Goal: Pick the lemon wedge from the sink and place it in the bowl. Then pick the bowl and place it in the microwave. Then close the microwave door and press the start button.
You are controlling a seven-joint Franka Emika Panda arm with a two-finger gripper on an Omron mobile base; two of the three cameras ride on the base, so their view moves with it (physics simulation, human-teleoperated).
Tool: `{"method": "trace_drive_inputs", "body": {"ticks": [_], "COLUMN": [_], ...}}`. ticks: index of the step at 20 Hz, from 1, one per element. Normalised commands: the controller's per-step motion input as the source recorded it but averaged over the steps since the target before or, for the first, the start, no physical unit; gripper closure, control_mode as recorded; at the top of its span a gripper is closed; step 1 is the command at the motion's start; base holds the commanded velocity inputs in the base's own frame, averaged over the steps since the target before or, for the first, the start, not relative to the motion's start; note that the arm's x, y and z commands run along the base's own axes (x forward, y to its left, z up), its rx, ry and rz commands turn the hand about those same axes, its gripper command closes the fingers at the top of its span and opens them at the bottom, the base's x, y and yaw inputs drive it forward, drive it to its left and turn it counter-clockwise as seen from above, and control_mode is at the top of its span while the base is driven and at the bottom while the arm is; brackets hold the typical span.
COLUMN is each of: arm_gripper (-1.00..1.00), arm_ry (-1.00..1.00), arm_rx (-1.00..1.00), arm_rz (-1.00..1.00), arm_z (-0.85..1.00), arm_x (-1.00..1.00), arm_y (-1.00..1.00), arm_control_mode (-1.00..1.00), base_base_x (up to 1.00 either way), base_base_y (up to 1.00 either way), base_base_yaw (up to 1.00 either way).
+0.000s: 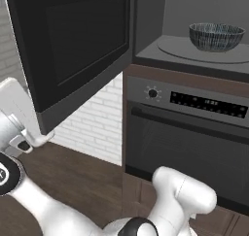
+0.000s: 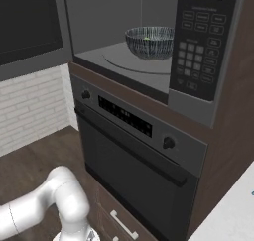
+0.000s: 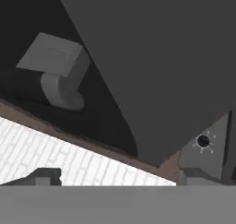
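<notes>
Lemon wedge (image 2: 146,38) shows as one tiny yellow-green speck inside the single bowl (image 2: 150,41), too small for its shape to be made out; the bowl is round and wide, its outside dark blue-grey with fine pale streaks, and it sits on the round grey turntable (image 2: 130,59) toward the back of the cavity floor; in the left base view the bowl (image 1: 216,36) rests on the same flat disc, whose right side is cut off by the frame; the one microwave (image 2: 198,41) is grey, with a grey cavity, a keypad of small buttons on its right panel and a green display at the top, partly cropped; the microwave door (image 1: 73,45) stands swung open to the left, a large flat black panel with a dark glass window, its top cut off; below the microwave sits one oven (image 2: 134,160) with two round knobs, a dark display strip and a long bar handle; white brick wall (image 1: 92,118) and brown wood floor (image 1: 73,181) lie left of it; in the hand view the claw (image 3: 115,178) shows two dark finger tips spread wide apart at the bottom edge with nothing between them, beneath the door's dark underside.
</notes>
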Motion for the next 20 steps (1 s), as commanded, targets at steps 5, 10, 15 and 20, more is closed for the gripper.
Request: {"method": "trace_drive_inputs", "body": {"ticks": [5,10,15,20], "arm_gripper": [-1.00,-1.00,-1.00,-1.00], "arm_ry": [-0.32,-0.18,-0.10,-0.03], "arm_rx": [0.30,0.35,0.33,0.30], "arm_rz": [0.00,0.00,0.00,0.00], "arm_z": [0.30,0.22,0.10,0.05], "arm_x": [-0.48,-0.85,-0.49,-0.11], "arm_y": [-1.00,-1.00,-1.00,-1.00], "arm_control_mode": [-1.00,-1.00,-1.00,-1.00], "base_base_x": [0.00,0.00,0.00,0.00], "base_base_y": [0.00,0.00,0.00,0.00], "base_base_yaw": [0.00,0.00,0.00,0.00]}}
